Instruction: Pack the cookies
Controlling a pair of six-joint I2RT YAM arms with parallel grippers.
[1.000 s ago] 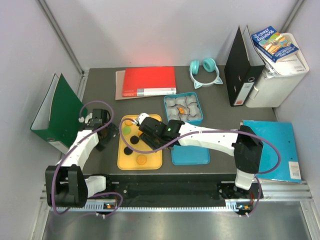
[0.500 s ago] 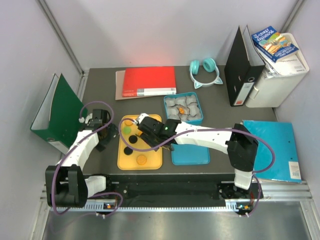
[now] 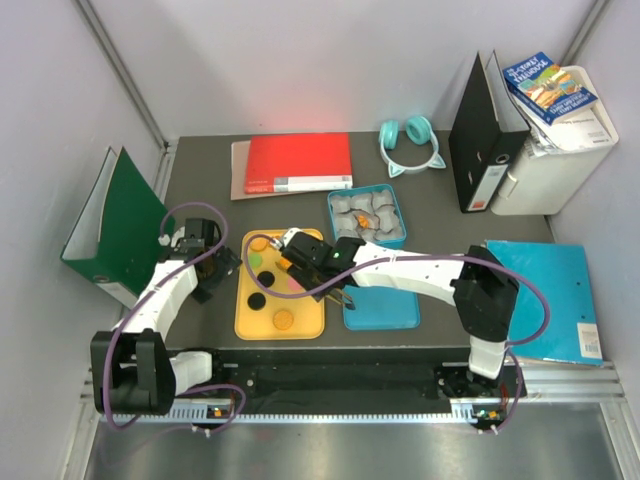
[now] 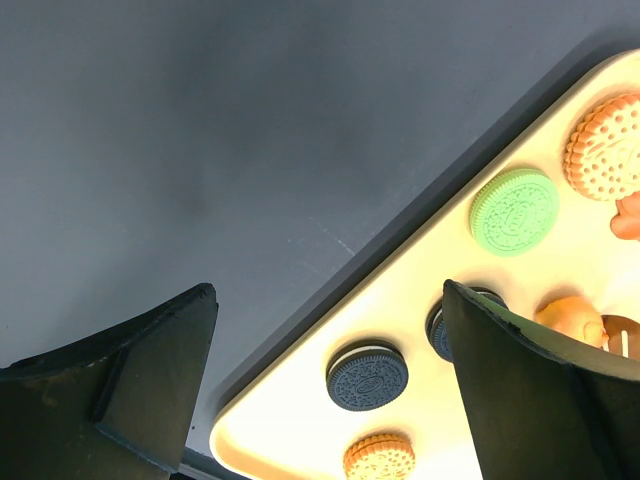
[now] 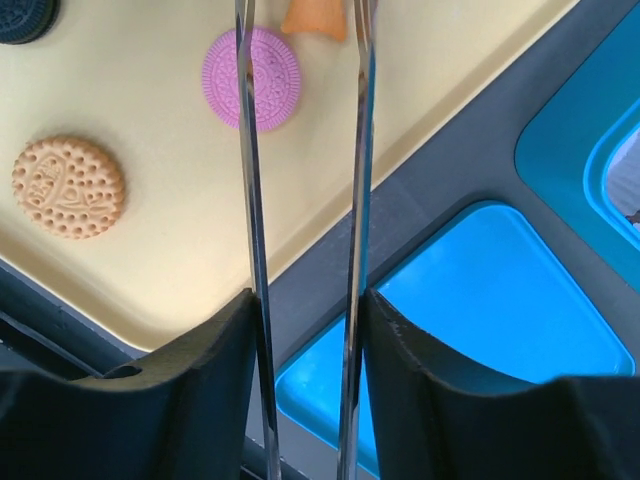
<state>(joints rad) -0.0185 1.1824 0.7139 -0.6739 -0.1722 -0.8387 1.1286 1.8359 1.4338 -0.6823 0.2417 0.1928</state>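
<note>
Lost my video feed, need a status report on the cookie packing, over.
Left gripper open beside yellow tray. Right gripper holds metal tongs, tips at orange piece. Cookies on tray, unpacked. Nothing blocking.

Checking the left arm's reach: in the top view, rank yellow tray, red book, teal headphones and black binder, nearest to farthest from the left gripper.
From the left gripper:
1. yellow tray, just right of it
2. red book, at the back
3. teal headphones, back, further right
4. black binder, far back right
</note>
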